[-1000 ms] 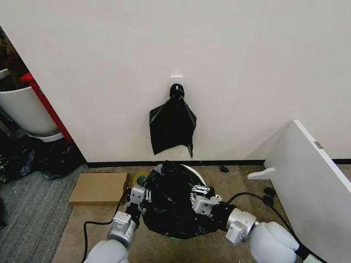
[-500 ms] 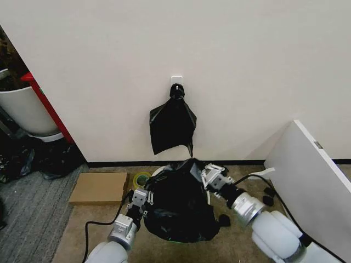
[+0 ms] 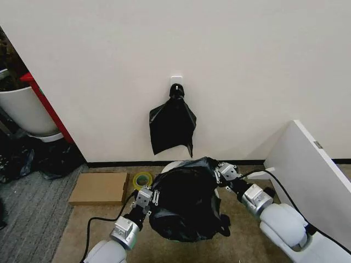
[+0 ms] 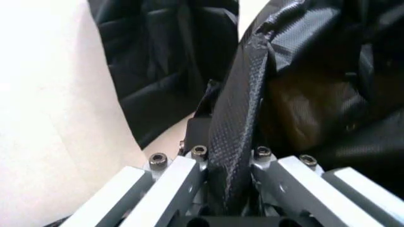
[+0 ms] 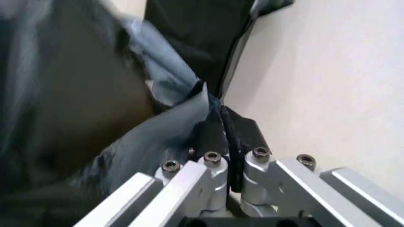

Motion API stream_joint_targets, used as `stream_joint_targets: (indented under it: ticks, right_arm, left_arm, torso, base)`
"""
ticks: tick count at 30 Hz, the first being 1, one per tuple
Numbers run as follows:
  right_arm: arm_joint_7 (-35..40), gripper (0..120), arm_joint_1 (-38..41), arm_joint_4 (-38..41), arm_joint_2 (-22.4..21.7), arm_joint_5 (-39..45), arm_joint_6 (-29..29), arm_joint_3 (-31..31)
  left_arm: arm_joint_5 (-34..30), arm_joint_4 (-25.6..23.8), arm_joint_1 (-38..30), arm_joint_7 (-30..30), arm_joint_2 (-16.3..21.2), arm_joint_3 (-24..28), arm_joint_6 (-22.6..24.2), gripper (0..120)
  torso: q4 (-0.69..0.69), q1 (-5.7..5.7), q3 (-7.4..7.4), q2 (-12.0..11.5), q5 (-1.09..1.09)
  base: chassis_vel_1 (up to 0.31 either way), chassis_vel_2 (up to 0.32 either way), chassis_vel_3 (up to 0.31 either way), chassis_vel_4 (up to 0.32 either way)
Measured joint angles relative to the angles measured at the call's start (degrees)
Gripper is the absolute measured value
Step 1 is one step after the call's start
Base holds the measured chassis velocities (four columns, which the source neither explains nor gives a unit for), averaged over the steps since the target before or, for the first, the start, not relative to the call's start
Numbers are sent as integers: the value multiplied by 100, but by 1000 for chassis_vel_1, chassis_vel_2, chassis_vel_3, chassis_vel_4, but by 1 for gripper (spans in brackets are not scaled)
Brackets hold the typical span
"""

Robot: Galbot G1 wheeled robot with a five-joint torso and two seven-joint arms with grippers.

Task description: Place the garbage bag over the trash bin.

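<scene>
1. Nearest the robot, the left hand (image 3: pixel 149 197) stays clamped on a fold of the garbage bag (image 3: pixel 185 204).
2. Opposite, the right hand (image 3: pixel 224 171) pinches the bag's far edge; both should pull evenly outward.
3. Beyond, the trash bin (image 3: pixel 169 165) shows a sliver of rim; the bag's mouth likely needs stretching past it.

Bright, even light; wrist views blurred (close range).

right pincer (image 3: pixel 221 171) moved outward | garbage bag (image 3: pixel 184 203) lifted, stretched
</scene>
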Motion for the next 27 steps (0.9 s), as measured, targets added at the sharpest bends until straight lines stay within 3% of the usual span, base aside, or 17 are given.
stream_joint_targets:
  ticks: [10, 17, 19, 21, 24, 27]
  right_arm:
    - [167, 0, -160, 33, 202, 269, 125, -126]
    - [670, 23, -283, 374, 592, 859, -127, 375]
    - [852, 34, -489, 513, 778, 1228, -263, 949]
    - [863, 38, -653, 659, 846, 1551, -352, 1273]
    - [608, 53, -1408, 1360, 948, 2519, -668, 1943]
    - [387, 62, -2007, 1810, 1015, 2867, -875, 2093]
  left_arm:
    - [-820, -39, -133, -448, -134, -51, 321, 1]
    - [-1079, -45, -183, -508, -144, -76, 459, 1]
    - [-1223, -32, -212, -570, -190, -113, 547, 1]
    - [-1291, -26, -227, -606, -211, -137, 598, 1]
    - [-1505, -25, -262, -670, -246, -162, 698, 1]
    - [-1585, -20, -279, -677, -286, -168, 730, 1]
  torso:
    - [1, 0, 0, 0, -1]
    - [1, 0, 0, 0, -1]
    - [1, 0, 0, 0, 1]
    - [1, 0, 0, 0, 2]
    - [0, 0, 0, 0, 0]
    - [-3, 0, -1, 0, -2]
  base:
    - [0, 0, 0, 0]
    - [0, 0, 0, 0]
    - [0, 0, 0, 0]
    - [0, 0, 0, 0]
    - [0, 0, 0, 0]
    - [0, 0, 0, 0]
